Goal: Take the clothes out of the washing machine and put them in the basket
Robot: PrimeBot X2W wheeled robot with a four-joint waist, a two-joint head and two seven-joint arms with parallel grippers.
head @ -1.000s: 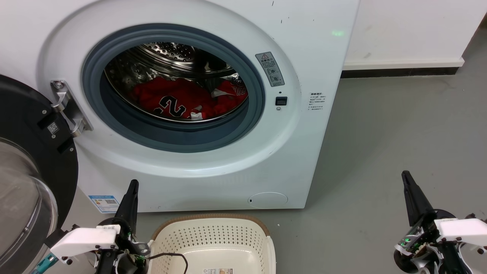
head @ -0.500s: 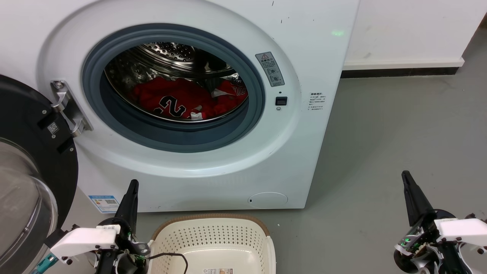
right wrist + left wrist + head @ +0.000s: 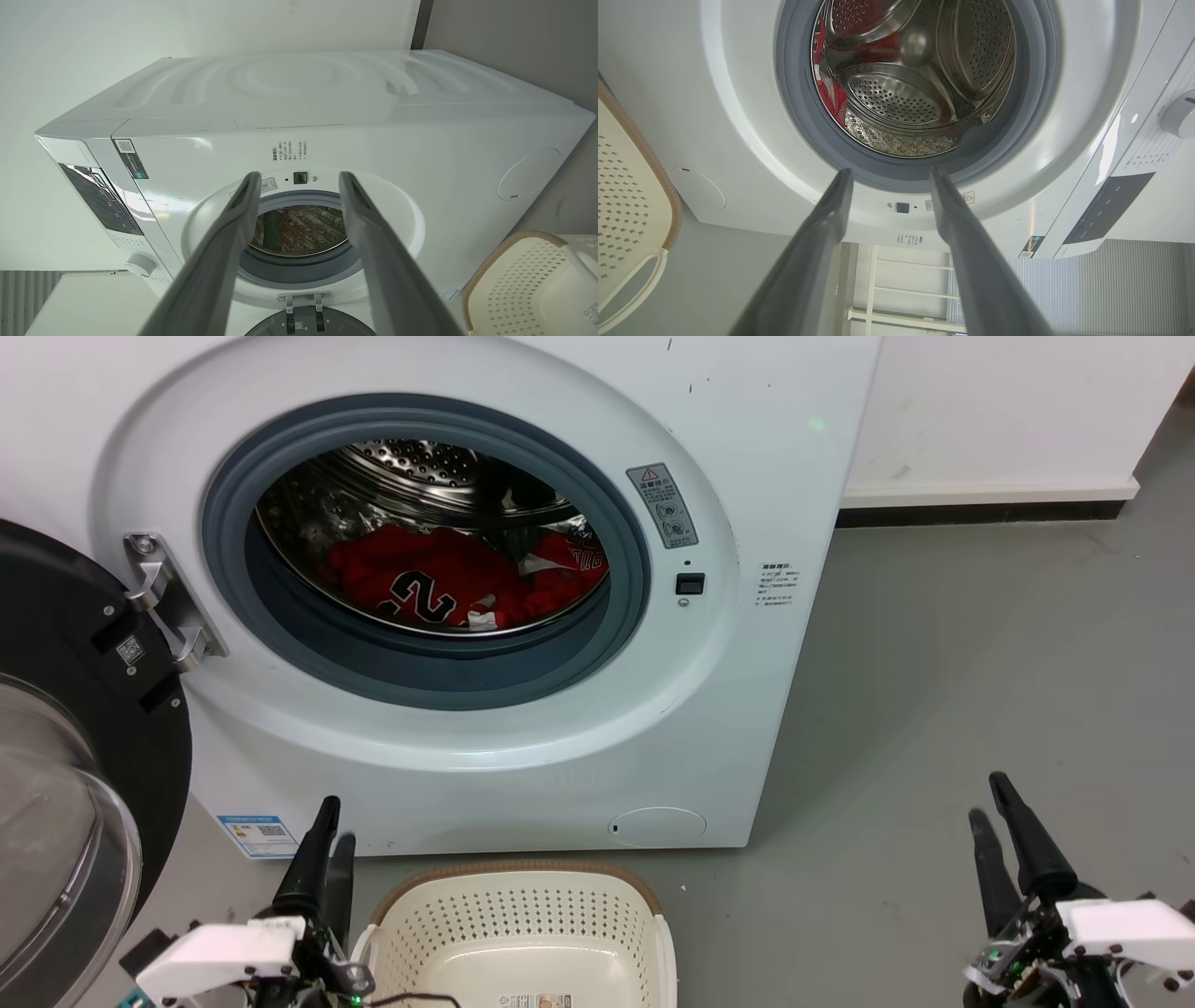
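The white washing machine (image 3: pixel 485 737) stands with its black-rimmed door (image 3: pixel 56 765) swung open at the left. Red clothes (image 3: pixel 448 581), a jersey with a black numeral on top, lie in the steel drum; a strip of red clothes (image 3: pixel 831 93) also shows at the drum's edge in the left wrist view. The cream basket (image 3: pixel 523 933) sits on the floor in front of the machine, with nothing in it but a paper label. My left gripper (image 3: pixel 334 817) is open just left of the basket. Low at the right, my right gripper (image 3: pixel 988 793) is open over the floor. Both point at the machine.
Grey floor (image 3: pixel 980 663) stretches to the right of the machine up to a white wall with a dark skirting (image 3: pixel 990 511). The open door takes up the left edge. The machine's control panel and knob (image 3: pixel 1178 114) appear in the left wrist view.
Both grippers have gone from shut to open, a second finger now showing beside each first one. Both have sunk slightly lower in the head view. Clothes and basket are unmoved.
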